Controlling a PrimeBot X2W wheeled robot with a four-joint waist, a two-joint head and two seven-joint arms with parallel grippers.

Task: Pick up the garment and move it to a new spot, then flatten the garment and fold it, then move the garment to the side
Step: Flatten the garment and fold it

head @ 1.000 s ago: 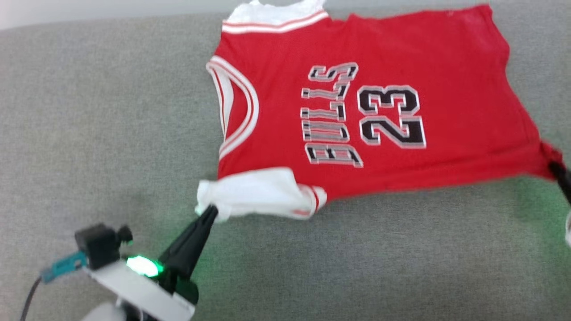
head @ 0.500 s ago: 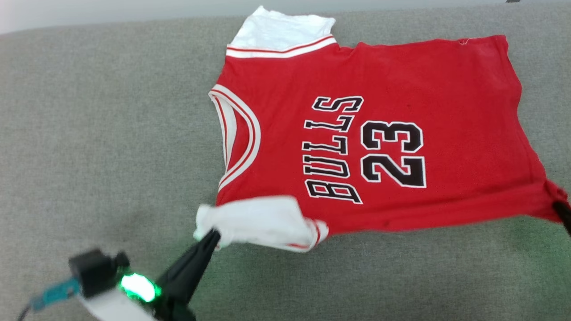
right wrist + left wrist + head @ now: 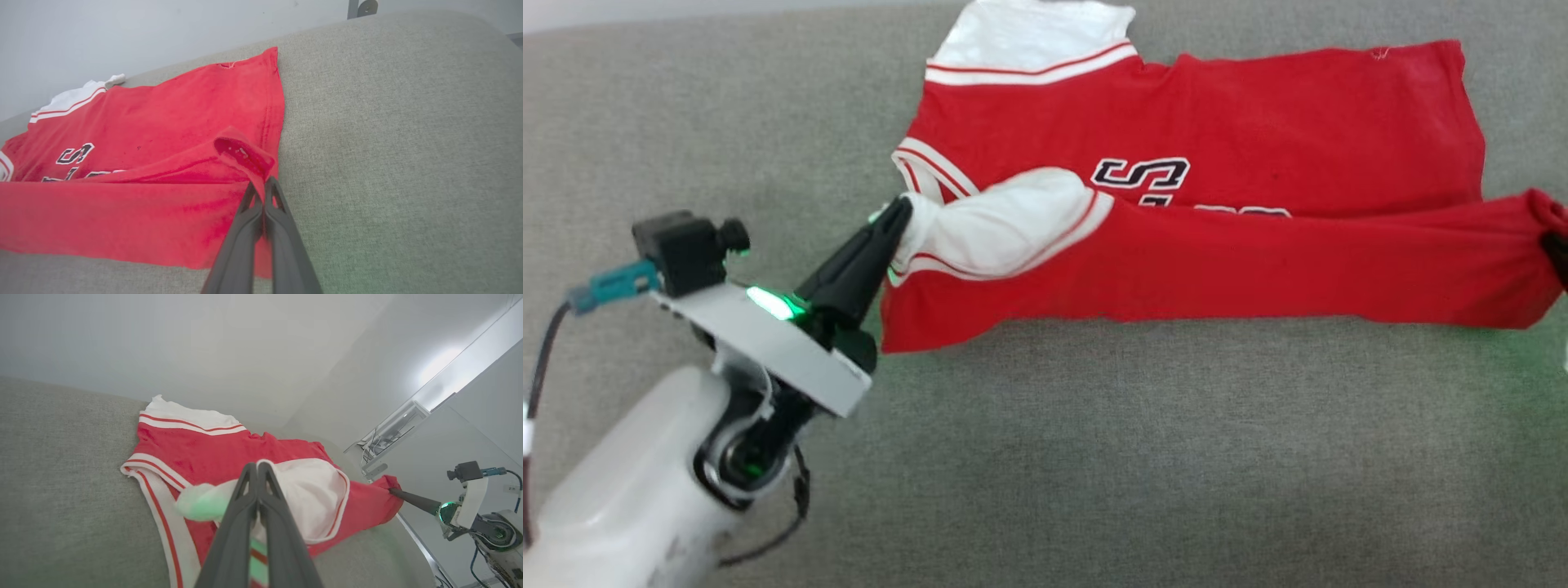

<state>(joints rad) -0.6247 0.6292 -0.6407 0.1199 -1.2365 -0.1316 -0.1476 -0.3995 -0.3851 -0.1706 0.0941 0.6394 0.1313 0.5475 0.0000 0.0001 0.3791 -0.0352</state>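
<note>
Head view: left end effector (image 3: 900, 216), right end effector (image 3: 1558, 255) pinch crosswise garment (image 3: 1258, 273), collar (image 3: 925, 167) leftward.

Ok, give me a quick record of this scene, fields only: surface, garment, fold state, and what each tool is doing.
surface: grey upholstered cushion
garment: red jersey, white sleeves, spread sideways
fold state: near half doubled over the front, hiding most of the lettering
left tool: shut on the white sleeve
right tool: shut on the hem corner
</note>
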